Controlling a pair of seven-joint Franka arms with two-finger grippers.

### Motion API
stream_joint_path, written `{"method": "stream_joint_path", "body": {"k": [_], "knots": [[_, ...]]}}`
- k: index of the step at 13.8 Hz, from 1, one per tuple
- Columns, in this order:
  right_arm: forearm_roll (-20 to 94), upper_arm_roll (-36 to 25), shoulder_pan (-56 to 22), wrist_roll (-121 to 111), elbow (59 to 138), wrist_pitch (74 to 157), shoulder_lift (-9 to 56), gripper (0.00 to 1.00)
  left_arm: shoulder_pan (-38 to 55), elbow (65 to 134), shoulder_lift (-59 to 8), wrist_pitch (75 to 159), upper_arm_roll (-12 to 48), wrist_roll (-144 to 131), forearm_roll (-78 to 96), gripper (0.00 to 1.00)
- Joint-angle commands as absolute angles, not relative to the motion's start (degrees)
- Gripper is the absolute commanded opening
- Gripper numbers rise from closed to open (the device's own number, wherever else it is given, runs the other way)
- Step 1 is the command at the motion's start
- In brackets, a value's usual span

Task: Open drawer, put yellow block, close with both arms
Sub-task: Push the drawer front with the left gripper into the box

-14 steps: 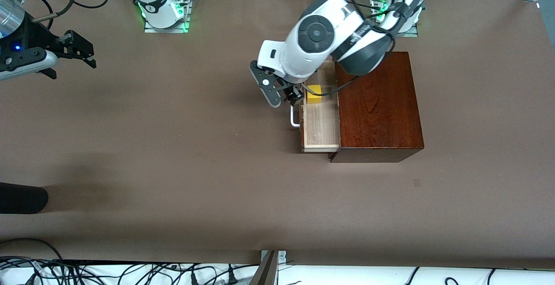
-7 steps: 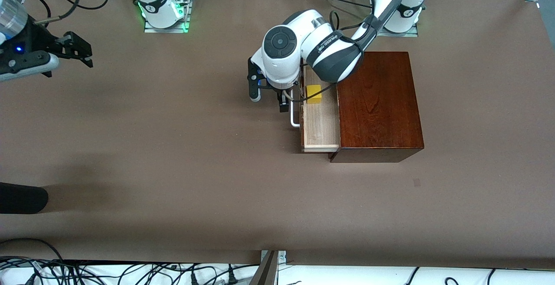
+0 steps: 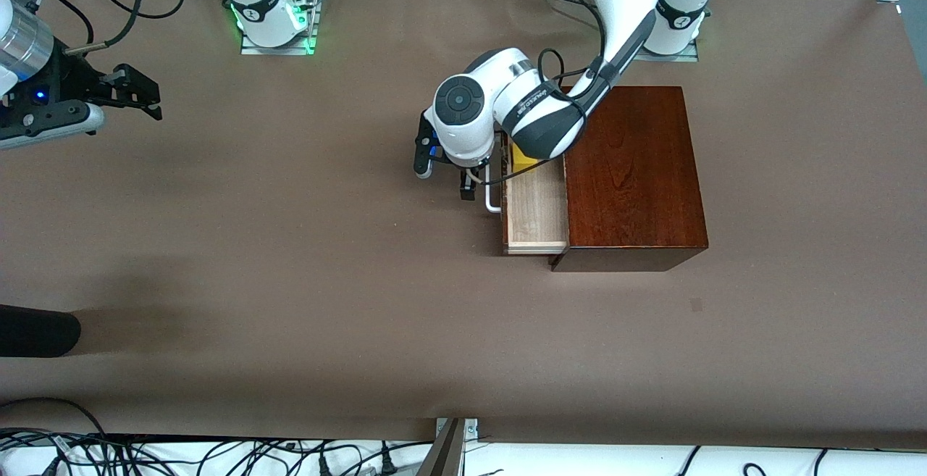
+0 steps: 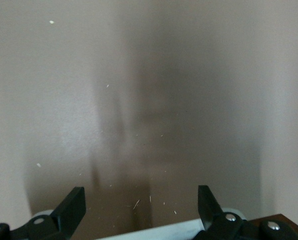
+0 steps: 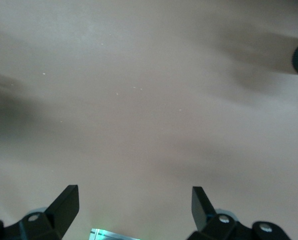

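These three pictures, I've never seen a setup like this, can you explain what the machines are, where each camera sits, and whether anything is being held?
Two white robot arms work at a brown table. The big picture looks down from across the table. The other two come from cameras on each wrist, showing black fingertips spread apart.

A dark wooden box has its drawer pulled open, with the yellow block inside. The left claw is open and empty, beside the drawer's white handle. The right claw waits open over bare table at its arm's end. Nothing is held.
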State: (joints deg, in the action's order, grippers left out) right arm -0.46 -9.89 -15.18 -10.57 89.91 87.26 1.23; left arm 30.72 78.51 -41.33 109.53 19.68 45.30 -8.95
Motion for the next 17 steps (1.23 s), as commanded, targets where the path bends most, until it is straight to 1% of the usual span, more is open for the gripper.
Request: {"method": "stream_joint_path", "body": {"k": [1, 5, 9, 11, 13, 16, 17], "knots": [[1.1, -9.5, -14.8, -9.8, 89.0, 88.2, 1.3, 1.0, 31.3, 78.8, -41.5, 109.9, 19.6, 45.9, -10.4, 1.0], [2.9, -9.2, -14.9, -10.0, 88.4, 87.7, 1.1, 1.0, 30.6, 80.9, -41.1, 109.0, 19.2, 46.3, -10.4, 1.0], [2.8, -9.6, -14.8, -11.0, 88.1, 87.9, 1.2, 1.0, 29.6, 80.8, -40.6, 101.5, 18.9, 46.8, -11.7, 1.0], [2.8, -9.5, -14.8, -11.0, 87.5, 88.2, 1.2, 1.0, 29.6, 80.9, -40.5, 100.0, 19.2, 47.3, -15.7, 1.0], [2.8, -9.5, -14.9, -10.8, 87.3, 87.9, 1.1, 1.0, 29.4, 80.7, -40.4, 98.1, 19.0, 47.7, -16.3, 1.0], [2.9, -9.6, -14.9, -10.7, 87.3, 88.2, 1.1, 1.0, 25.5, 80.8, -40.1, 97.7, 19.1, 52.4, -16.3, 1.0], [2.9, -9.6, -14.8, -10.7, 87.3, 88.4, 1.1, 1.0, 25.1, 80.9, -39.5, 96.1, 19.0, 54.9, -16.3, 1.0]]}}
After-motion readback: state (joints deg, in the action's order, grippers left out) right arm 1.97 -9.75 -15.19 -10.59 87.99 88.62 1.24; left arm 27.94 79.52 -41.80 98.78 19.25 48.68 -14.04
